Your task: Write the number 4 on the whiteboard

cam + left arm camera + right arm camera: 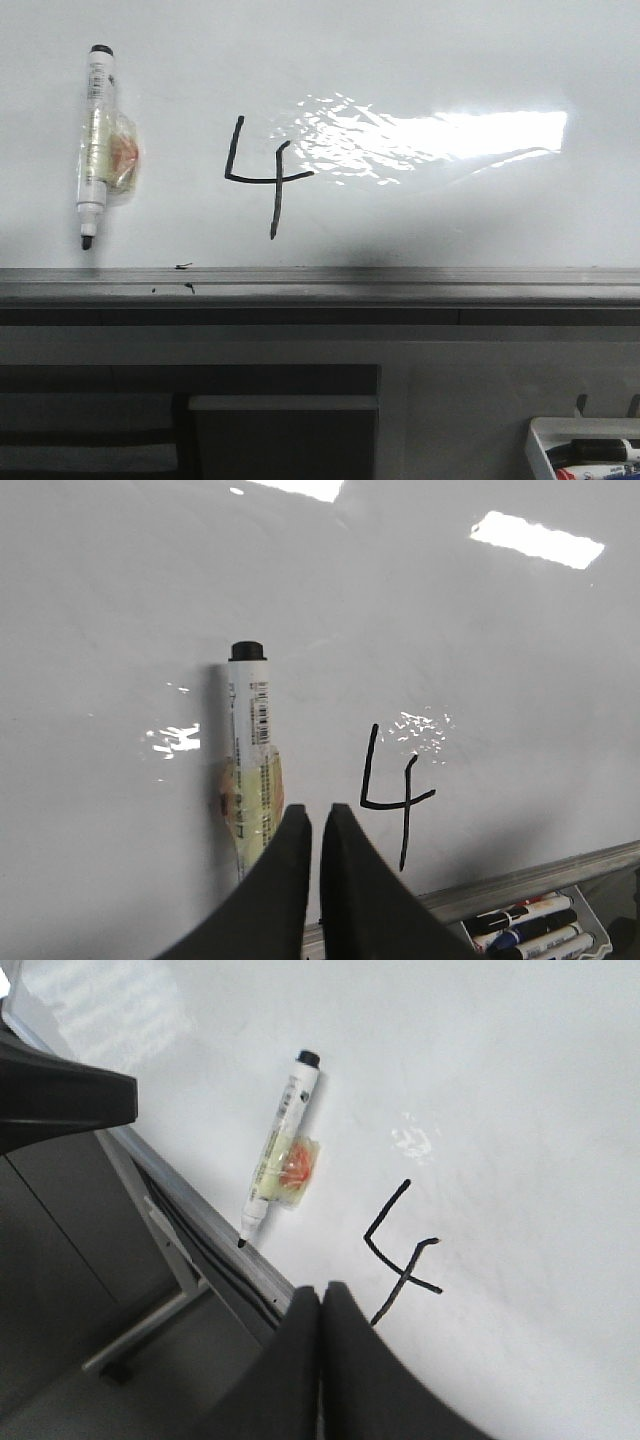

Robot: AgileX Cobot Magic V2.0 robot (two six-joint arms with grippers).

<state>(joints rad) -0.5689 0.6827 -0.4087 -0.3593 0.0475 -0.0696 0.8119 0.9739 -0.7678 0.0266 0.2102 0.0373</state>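
The number 4 (265, 180) is drawn in black strokes on the whiteboard (450, 60), left of the glare. A white marker pen (97, 145) with a black cap end and a taped patch hangs upright on the board, left of the 4. My left gripper (313, 815) is shut and empty, back from the board, with the marker (250, 750) and the 4 (395, 790) beyond its tips. My right gripper (322, 1295) is shut and empty, back from the board, with the 4 (400, 1250) and the marker (285, 1150) beyond its tips. Neither gripper shows in the front view.
A grey metal rail (320, 285) runs along the board's lower edge, with small black specks on it. A white tray (585, 445) of markers sits at the lower right and also shows in the left wrist view (530, 930). A dark blunt shape (60, 1100) juts in beside the rail.
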